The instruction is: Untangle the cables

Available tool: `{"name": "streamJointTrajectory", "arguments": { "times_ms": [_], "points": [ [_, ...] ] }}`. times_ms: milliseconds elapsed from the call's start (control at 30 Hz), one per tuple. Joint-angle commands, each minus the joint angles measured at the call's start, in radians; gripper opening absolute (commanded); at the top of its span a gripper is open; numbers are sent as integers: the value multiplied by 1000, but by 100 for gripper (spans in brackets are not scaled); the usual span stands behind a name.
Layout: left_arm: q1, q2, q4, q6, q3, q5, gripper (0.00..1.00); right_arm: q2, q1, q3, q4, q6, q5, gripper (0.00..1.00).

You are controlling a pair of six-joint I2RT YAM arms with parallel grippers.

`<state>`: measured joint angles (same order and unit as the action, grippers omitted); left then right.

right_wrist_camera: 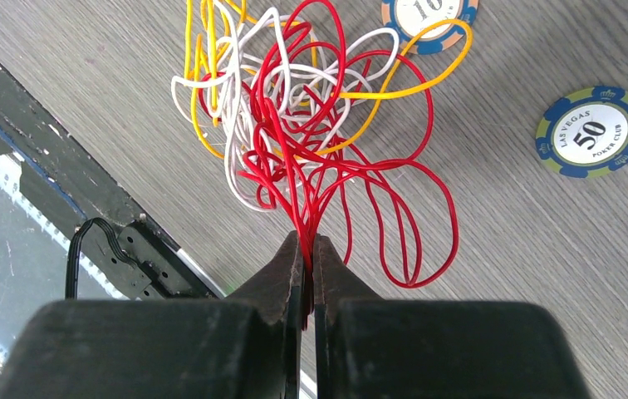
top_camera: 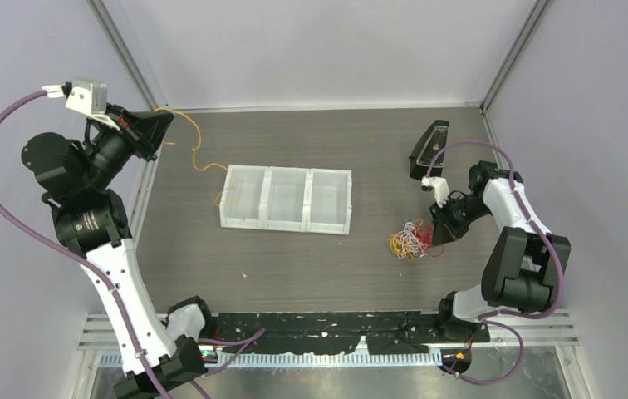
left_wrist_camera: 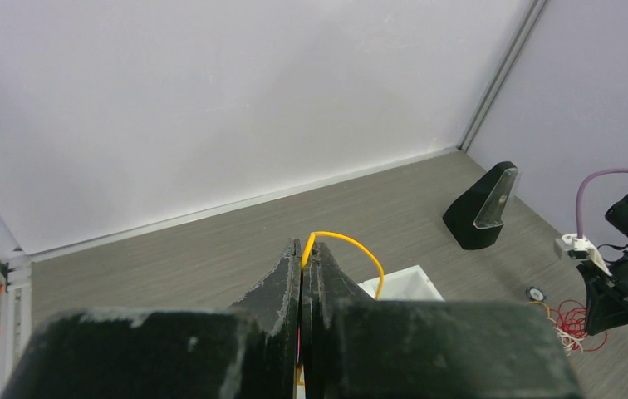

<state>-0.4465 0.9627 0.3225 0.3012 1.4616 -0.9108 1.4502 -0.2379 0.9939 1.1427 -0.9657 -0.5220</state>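
A tangled bunch of red, white and yellow cables [top_camera: 410, 238] lies on the table right of centre; it also shows in the right wrist view [right_wrist_camera: 294, 108]. My right gripper [right_wrist_camera: 306, 243] is shut on several red strands at the bunch's edge, and sits beside it in the top view [top_camera: 437, 233]. My left gripper [top_camera: 164, 119] is raised at the far left, shut on one yellow cable [top_camera: 194, 150] that hangs down into the left compartment of the white tray [top_camera: 286, 225]. The left wrist view shows that yellow cable [left_wrist_camera: 352, 243] arching from my shut gripper [left_wrist_camera: 304, 247].
The white three-compartment tray stands mid-table. A black wedge-shaped stand [top_camera: 428, 150] stands at the back right, also in the left wrist view [left_wrist_camera: 483, 208]. Two poker chips [right_wrist_camera: 593, 133] lie by the bunch. A black strip [top_camera: 336, 328] runs along the table's near edge.
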Motion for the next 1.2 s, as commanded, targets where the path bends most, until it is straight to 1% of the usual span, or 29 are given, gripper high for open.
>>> {"name": "streamJointTrajectory", "arguments": {
  "times_ms": [0, 200, 333, 433, 600, 800, 867, 967, 1067, 1167],
  "points": [
    [39, 10, -81, 23, -17, 23, 0, 15, 3, 37, 13, 7, -27, 5],
    [111, 24, -86, -61, -114, 89, 0, 24, 2, 44, 11, 15, -32, 5],
    [180, 52, -117, -149, -185, 191, 0, 31, 3, 47, 12, 17, -35, 5],
    [217, 96, -175, -182, -213, 260, 0, 36, 4, 48, 13, 18, -34, 6],
    [240, 207, -233, -160, -184, 324, 0, 45, 4, 46, 12, 19, -29, 5],
    [266, 288, -246, -140, -125, 334, 0, 55, 4, 48, 12, 22, -30, 5],
    [284, 285, -241, -144, -167, 309, 0, 59, 3, 49, 12, 24, -33, 5],
    [333, 261, -199, -214, -269, 301, 0, 58, 3, 47, 12, 25, -38, 6],
    [371, 253, -178, -264, -399, 380, 0, 58, 4, 45, 20, 25, -47, 5],
    [394, 293, -144, -312, -489, 490, 0, 56, 5, 60, 44, 21, -83, 5]
  ]
}}
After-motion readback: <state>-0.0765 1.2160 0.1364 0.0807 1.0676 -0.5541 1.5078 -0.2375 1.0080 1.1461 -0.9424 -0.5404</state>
